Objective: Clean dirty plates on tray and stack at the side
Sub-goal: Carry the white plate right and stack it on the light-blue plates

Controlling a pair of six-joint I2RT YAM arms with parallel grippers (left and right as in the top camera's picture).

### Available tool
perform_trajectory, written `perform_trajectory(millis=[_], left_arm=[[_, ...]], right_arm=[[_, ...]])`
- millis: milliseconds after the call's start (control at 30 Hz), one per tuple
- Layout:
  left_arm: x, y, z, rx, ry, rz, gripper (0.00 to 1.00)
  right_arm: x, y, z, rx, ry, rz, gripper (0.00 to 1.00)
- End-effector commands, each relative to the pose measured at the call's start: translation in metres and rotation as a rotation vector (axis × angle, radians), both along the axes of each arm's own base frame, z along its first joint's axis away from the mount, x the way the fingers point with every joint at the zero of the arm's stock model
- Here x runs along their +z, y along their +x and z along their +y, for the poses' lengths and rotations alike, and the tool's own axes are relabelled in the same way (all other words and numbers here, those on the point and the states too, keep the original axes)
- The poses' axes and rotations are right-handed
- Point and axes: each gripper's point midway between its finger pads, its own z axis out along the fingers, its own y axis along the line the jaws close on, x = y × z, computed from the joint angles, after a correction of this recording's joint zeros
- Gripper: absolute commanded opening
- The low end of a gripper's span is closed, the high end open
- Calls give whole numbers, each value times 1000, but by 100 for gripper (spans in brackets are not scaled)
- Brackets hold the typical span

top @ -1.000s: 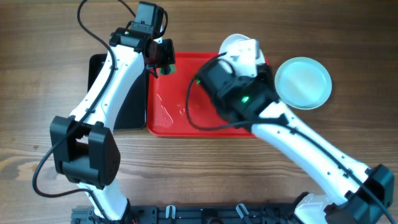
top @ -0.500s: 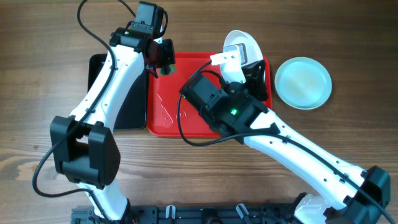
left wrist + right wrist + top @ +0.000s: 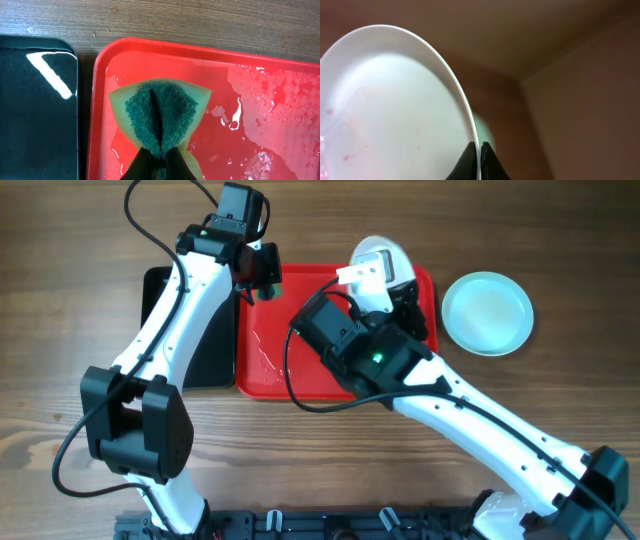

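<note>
White plate, perhaps faintly streaked, is hanging by its rim, pinched by the right claw, risking a slip onto the tray. Left claw is pinching the sponge.

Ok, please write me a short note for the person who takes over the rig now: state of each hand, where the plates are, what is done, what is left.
Left hand: shut on the folded green-and-yellow scouring sponge, over the far left corner of the wet large red plastic tray.
Right hand: shut on the rim of the small round white plate, held tilted above the tray's far right part. Faint pink sauce marks show on it.
Done: the pale mint-blue round plate lies on the wooden table right of the tray and looks clean.
Left: wipe the white plate and stack it on the mint-blue one. No other plate shows.
</note>
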Motion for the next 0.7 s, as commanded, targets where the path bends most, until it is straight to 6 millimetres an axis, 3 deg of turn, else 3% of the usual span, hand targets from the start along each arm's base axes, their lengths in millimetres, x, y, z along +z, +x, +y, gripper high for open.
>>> perform_trajectory(millis=[0, 133, 267, 500, 667], left_arm=[[-6, -1, 0, 14, -17, 20, 4], [-6, -1, 0, 14, -17, 20, 4], [-6, -1, 0, 14, -16, 21, 4], [-7, -2, 0, 14, -16, 26, 4], [-7, -3, 1, 14, -14, 32, 4]], right_arm=[[-56, 0, 30, 130, 350, 283, 4], [-82, 7, 31, 149, 600, 437, 4], [-88, 21, 2, 91, 774, 492, 4], [-92, 41, -95, -109, 983, 464, 4], [-99, 36, -177, -323, 1020, 393, 4]])
